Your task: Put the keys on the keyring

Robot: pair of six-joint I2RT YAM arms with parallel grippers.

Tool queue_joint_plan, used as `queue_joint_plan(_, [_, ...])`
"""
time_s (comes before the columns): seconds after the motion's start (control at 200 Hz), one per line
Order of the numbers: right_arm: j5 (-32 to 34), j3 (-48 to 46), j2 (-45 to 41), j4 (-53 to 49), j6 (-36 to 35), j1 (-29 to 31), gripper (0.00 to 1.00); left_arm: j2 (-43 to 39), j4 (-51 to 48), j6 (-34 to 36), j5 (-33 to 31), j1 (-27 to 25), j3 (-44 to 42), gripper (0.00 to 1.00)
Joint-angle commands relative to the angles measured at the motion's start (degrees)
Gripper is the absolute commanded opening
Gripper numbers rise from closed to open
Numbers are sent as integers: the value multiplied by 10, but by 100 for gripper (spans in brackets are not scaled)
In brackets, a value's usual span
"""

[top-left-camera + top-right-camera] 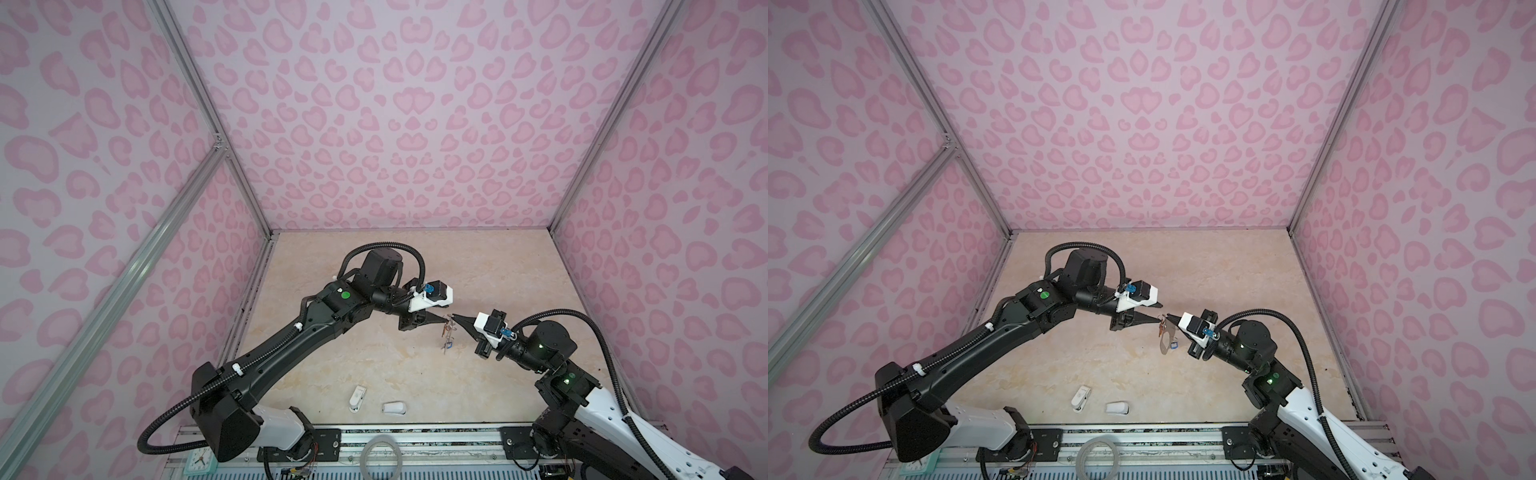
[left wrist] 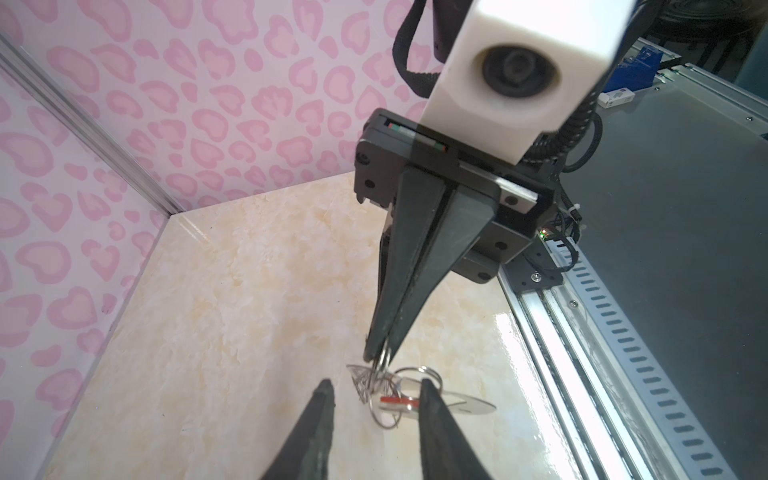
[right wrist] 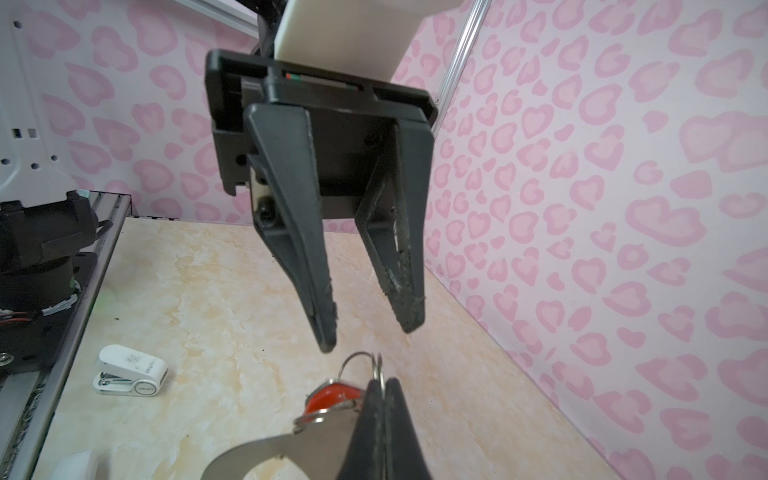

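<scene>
Aloft over the counter: keyring, pinched at a wire ring by the right tool, beside the spread left tool. Light, stiff, swingy (red key dangling); best gripped at the plate edge.

In the right wrist view the keyring runs off the picture's edge and the right gripper covers part of the red-orange tag. In both top views the keys hang too small to make out.
</scene>
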Motion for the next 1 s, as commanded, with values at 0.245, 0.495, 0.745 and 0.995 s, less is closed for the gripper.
queue_joint_plan(0.245, [-20,8,3,27,12,0,0,16,-8,24,-29,-7,9,20])
queue_joint_plan(0.495, [10,10,5,15,14,0,6,11,-19,35,-57,-15,29,3])
queue_joint_plan(0.745, [77,33,-15,-68,-28,0,25,26,-88,75,-209,-54,73,3])
queue_joint_plan(0.995, [59,44,2,-73,-28,0,23,51,-141,107,-266,-81,117,3])
